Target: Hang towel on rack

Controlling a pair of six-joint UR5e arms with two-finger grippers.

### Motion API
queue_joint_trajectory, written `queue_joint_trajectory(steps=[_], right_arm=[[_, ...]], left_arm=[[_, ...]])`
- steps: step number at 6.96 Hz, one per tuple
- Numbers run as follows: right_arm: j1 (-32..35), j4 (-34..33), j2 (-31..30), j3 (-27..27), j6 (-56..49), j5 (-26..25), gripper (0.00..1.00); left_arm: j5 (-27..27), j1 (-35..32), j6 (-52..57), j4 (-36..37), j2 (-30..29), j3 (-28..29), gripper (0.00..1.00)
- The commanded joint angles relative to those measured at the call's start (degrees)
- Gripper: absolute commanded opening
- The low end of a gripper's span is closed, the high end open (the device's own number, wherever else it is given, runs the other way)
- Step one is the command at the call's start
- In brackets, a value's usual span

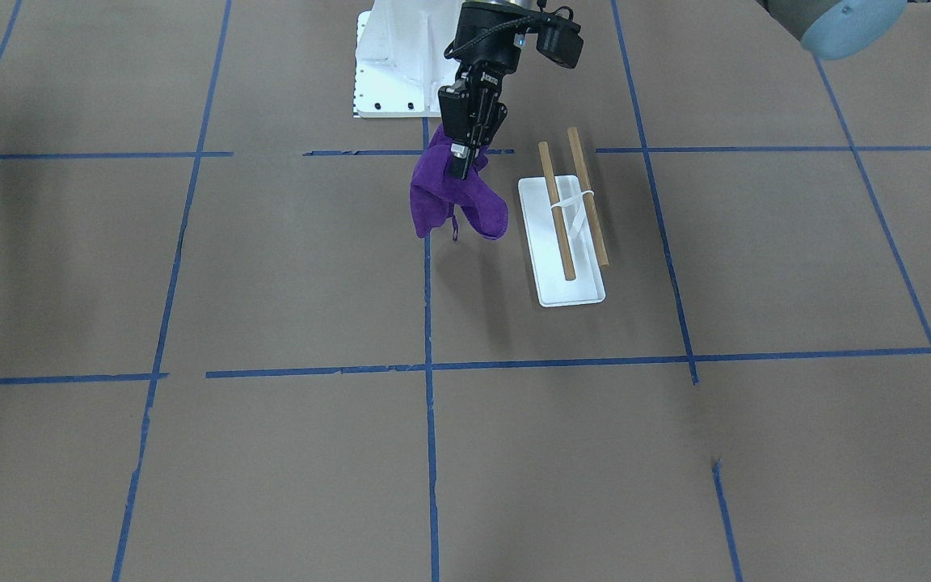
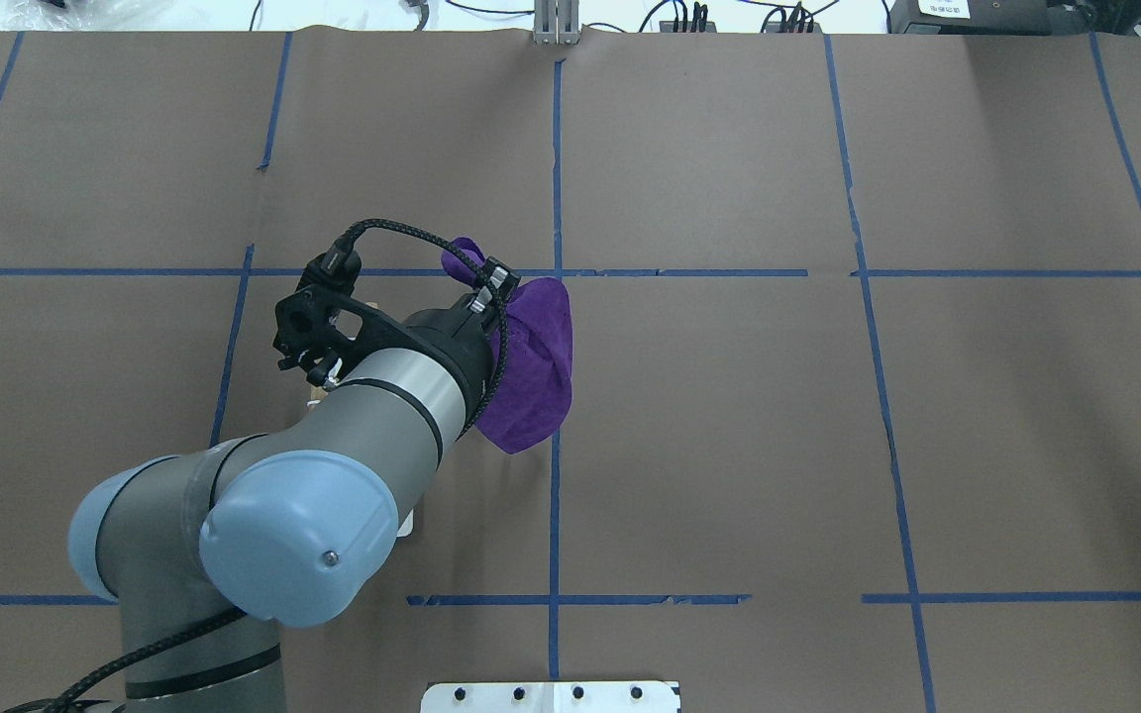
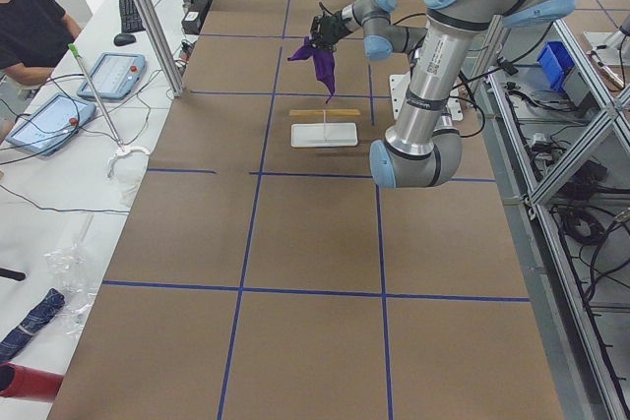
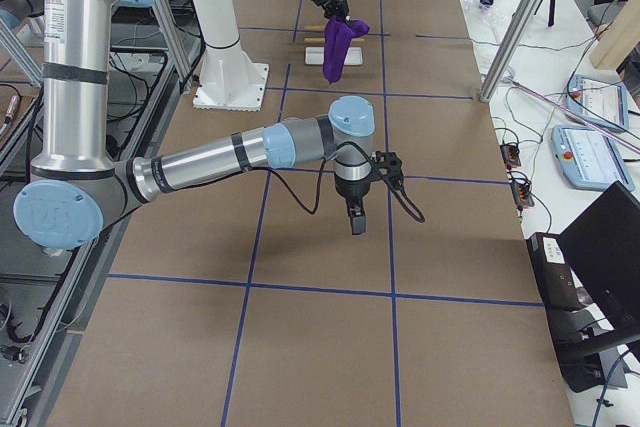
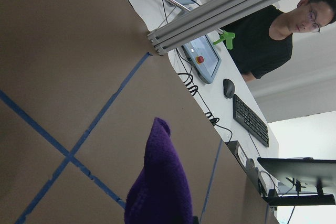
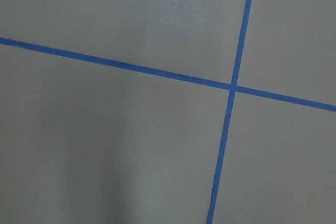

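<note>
My left gripper [image 1: 459, 166] is shut on a purple towel [image 1: 453, 202] and holds it in the air, so the cloth hangs down in folds. The rack [image 1: 560, 242] is a small white tray base with two wooden dowels [image 1: 556, 212] joined by a thin white crosspiece. In the front-facing view it stands just right of the towel, apart from it. In the overhead view my left arm hides most of the rack, and the towel [image 2: 531, 366] shows beside the wrist. My right gripper [image 4: 357, 222] shows only in the exterior right view, low over bare table, and I cannot tell whether it is open or shut.
The table is brown paper with blue tape lines [image 1: 428, 364]. The white bolted robot pedestal [image 1: 393, 73] stands behind the rack. An operator [image 5: 278, 35] sits beyond the table's far edge, next to an aluminium post [image 3: 148, 17].
</note>
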Motion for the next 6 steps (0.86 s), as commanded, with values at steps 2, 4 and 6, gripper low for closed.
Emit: queue_joint_trajectory(steps=[2, 4, 6], right_arm=[[0.05, -0.01, -1.13, -0.14, -0.51, 1.78, 1.0], [-0.04, -0.09, -1.13, -0.84, -0.51, 2.04, 1.0], [0.05, 0.34, -0.87, -3.91, -0.51, 5.11, 1.0]], left_arm=[[0.46, 0.63, -17.71, 20.01, 0.3, -4.59, 0.0], [-1.2, 0.37, -22.05, 27.68, 1.61, -6.17, 0.0], [-1.91, -0.33, -23.74, 27.88, 10.36, -9.93, 0.0]])
